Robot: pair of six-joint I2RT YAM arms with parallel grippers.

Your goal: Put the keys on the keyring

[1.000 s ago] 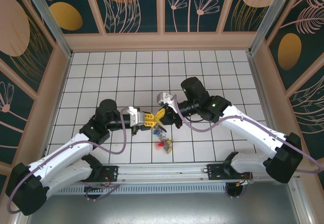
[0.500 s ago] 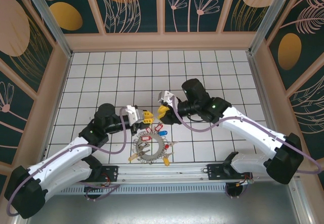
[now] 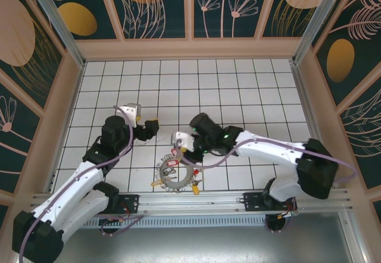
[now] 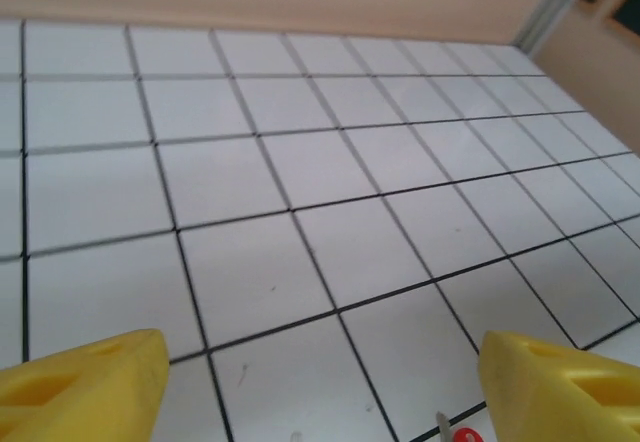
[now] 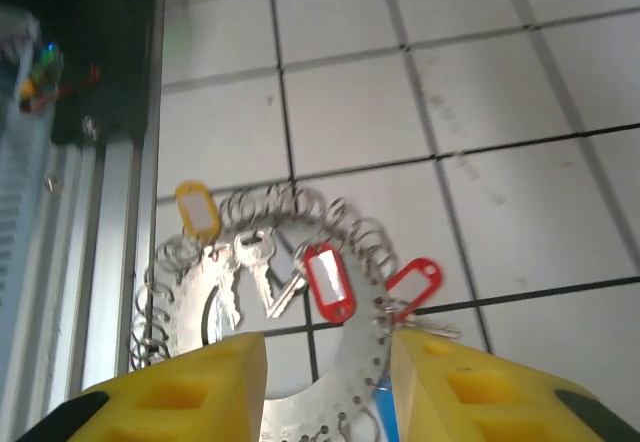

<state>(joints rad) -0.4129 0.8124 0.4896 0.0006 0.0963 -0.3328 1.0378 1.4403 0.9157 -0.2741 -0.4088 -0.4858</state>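
White tile table (image 3: 238, 90), floral walls (image 3: 155, 1) | keyring (image 5: 350, 352) + keys (image 5: 328, 282) by rail (image 3: 208, 199) | L fingers (image 4: 80, 382) apart | R fingers (image 5: 180, 392) apart over ring

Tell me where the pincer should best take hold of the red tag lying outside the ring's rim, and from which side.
Probably its plastic body, across the narrow width, coming straight down from above. The red tag lies flat on the tile, pointing away from the keyring, so its long edges are free.
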